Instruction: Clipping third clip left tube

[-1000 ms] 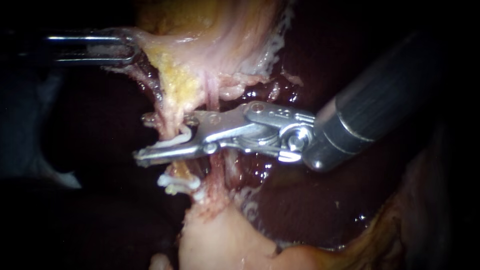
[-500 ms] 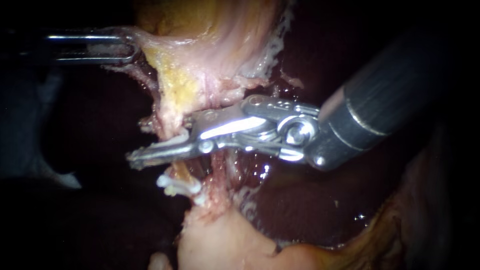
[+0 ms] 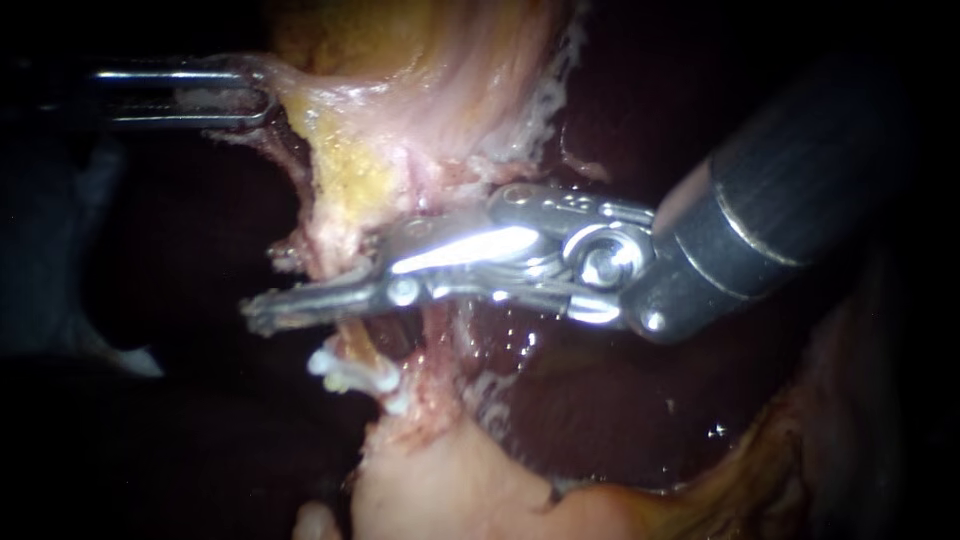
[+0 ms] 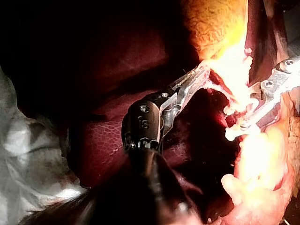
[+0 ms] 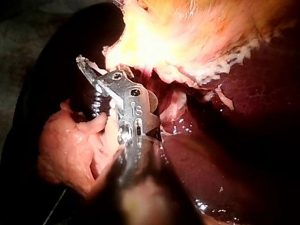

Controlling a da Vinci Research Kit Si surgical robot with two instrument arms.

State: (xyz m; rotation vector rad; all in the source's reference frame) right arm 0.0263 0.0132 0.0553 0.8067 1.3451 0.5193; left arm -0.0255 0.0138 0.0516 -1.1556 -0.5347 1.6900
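Observation:
My right instrument (image 3: 270, 285) reaches in from the right and straddles the left tube (image 3: 338, 235), a pale yellowish strand hanging from the gallbladder (image 3: 430, 80). Its jaws are nearly together on the tube, with a strip of white clip (image 3: 365, 268) between them. More white clips (image 3: 352, 375) sit on the same tube just below the jaws. My left instrument (image 3: 255, 95) is shut on a fold of gallbladder tissue at upper left, holding it taut. In the left wrist view the left instrument (image 4: 199, 75) grips that fold. The right wrist view shows my right instrument (image 5: 93, 77) against the tissue.
Dark red liver (image 3: 620, 420) lies behind and to the right. A second pinkish strand (image 3: 432, 345) runs just right of the clipped tube. Pale fatty tissue (image 3: 440, 490) fills the lower middle. White gauze (image 4: 28, 154) lies beside the left instrument's shaft.
The right instrument's jaws have closed down on the left tube, and the clip between them is squeezed flatter. The instrument slid slightly leftward. The left instrument has held still.

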